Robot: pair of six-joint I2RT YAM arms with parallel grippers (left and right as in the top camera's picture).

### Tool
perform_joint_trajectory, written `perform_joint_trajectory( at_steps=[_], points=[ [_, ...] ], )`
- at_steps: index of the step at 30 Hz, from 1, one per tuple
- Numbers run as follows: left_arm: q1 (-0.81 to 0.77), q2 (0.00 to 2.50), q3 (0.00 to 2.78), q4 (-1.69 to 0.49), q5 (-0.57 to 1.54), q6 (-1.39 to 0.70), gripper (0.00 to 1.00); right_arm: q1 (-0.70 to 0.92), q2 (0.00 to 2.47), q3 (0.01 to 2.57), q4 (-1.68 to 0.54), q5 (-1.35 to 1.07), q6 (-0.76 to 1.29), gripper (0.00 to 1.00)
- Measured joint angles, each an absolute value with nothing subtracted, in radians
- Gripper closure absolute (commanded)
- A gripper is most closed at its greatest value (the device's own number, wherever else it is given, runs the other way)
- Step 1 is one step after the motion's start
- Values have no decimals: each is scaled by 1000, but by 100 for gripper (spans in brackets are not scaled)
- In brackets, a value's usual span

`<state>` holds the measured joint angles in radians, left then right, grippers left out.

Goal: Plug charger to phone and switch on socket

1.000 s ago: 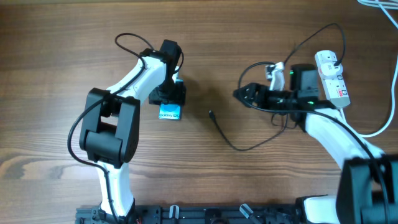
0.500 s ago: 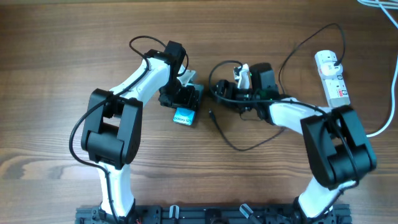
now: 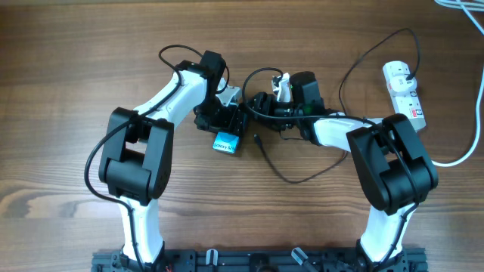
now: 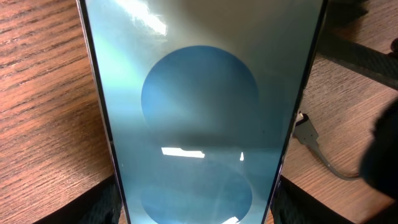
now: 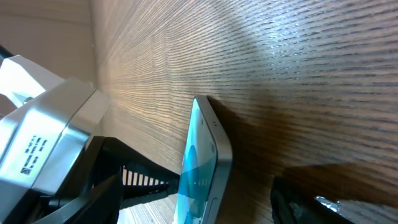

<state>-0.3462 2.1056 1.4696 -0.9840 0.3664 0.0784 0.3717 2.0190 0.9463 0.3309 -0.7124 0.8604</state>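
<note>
My left gripper grasps the phone mid-surface, nearer the far edge, charger beside; right gripper: I cannot tell.

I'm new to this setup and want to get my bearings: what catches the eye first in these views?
The phone, its teal screen filling the left wrist view, is clamped tilted in the left gripper near the middle of the table. The right gripper crowds in close beside it, while the charger lies loose on the wood, its plug tip just right of the phone. The socket sits apart at the overhead view's right edge.
</note>
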Motion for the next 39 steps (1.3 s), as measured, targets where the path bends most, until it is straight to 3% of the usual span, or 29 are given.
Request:
perform_joint_trajectory(
  at_steps=[5,10,14,19,28,31,34,39],
  points=[
    [-349,2108,1468,-989,405,113,29,377,2022,946,350,-706,867,36],
    [-360,2109,1465,-991,428,127,28,377,2025,946,376,-702,871,62],
    [-361,2110,1465,-991,434,130,28,377,2025,946,339,-694,870,62],
    [-371,2110,1465,-991,436,130,27,377,2026,946,293,-677,870,72],
    [-372,2111,1464,-991,440,130,25,377,2027,947,189,-709,871,72],
    [-373,2111,1464,-991,443,130,24,377,2027,947,173,-726,871,80],
    [-373,2111,1464,-991,445,131,19,377,2027,947,167,-726,871,88],
    [-373,2110,1466,-997,470,133,2,376,2027,952,177,-744,870,96]
  ],
)
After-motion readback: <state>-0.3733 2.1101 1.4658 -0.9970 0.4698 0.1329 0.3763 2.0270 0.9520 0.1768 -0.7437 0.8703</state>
